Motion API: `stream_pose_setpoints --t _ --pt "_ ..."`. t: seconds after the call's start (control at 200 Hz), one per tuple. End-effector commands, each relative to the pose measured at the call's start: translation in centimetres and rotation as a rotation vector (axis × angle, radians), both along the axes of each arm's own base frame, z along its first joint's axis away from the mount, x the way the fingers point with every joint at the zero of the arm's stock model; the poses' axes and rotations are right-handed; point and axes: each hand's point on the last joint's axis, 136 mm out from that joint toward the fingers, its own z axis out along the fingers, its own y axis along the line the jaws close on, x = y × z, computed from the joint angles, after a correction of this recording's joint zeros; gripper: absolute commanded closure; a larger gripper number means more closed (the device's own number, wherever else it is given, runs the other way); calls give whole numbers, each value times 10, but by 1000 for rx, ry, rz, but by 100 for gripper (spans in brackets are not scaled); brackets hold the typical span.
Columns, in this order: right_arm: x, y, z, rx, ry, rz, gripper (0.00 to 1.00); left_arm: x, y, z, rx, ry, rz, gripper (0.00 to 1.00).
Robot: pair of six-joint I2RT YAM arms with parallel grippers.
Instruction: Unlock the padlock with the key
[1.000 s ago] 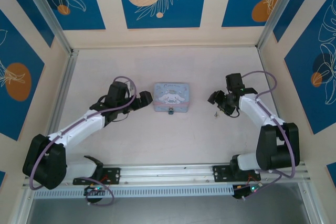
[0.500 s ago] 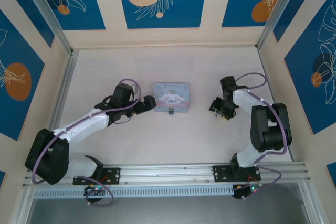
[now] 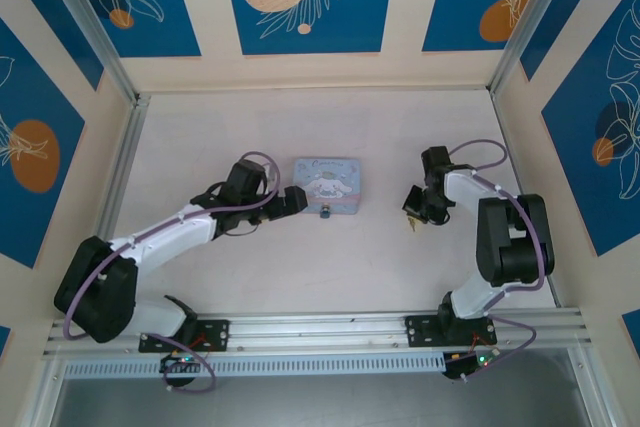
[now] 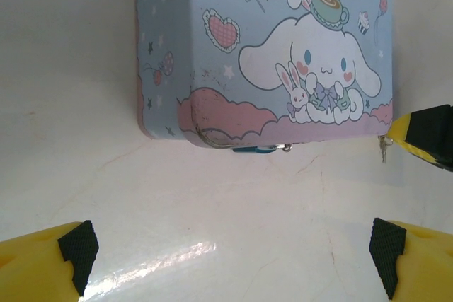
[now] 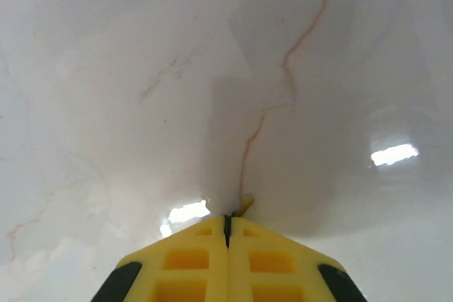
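Step in hand: key pickup. Right tool [image 3: 413, 215] is closed at the white surface [image 3: 240, 127], apparently nipping the small thin silvery key [image 5: 244, 205]; only a sliver shows. Left tool [image 3: 299, 199] gapes empty beside the pale blue cartoon tin [image 4: 184, 5], with the tiny teal padlock [image 4: 256, 149] at its front edge. Next: reopen the right tool and close it again on the key.

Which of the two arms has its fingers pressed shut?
The right arm's fingers are pressed tightly together; the left arm's fingers stand wide apart, facing the cartoon tin.
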Motion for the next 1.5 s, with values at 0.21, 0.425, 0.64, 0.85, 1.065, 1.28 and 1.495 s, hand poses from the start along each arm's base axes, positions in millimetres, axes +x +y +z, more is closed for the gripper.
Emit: stream_pose_setpoints --t 0.21,0.425,0.64,0.85,1.065,1.28,1.495 --pt "-45 59 41 116 -103 108 100 -5 -14 9 -17 -7 -8 0" --pt "-79 79 43 97 -129 137 94 -11 -17 10 -38 -16 1 0" --pt "-45 37 47 29 -129 36 37 -17 -15 8 -31 -17 -1 0" --pt "-1 11 42 -29 -65 32 45 -19 -12 10 -37 -24 3 0" --pt "13 8 22 -68 9 69 47 -21 -10 13 -38 -32 6 0" --pt "8 3 -1 -99 77 75 47 -21 -11 14 -41 -36 1 0" --pt "5 6 -11 -93 104 82 57 -21 -12 14 -44 -33 -2 0"
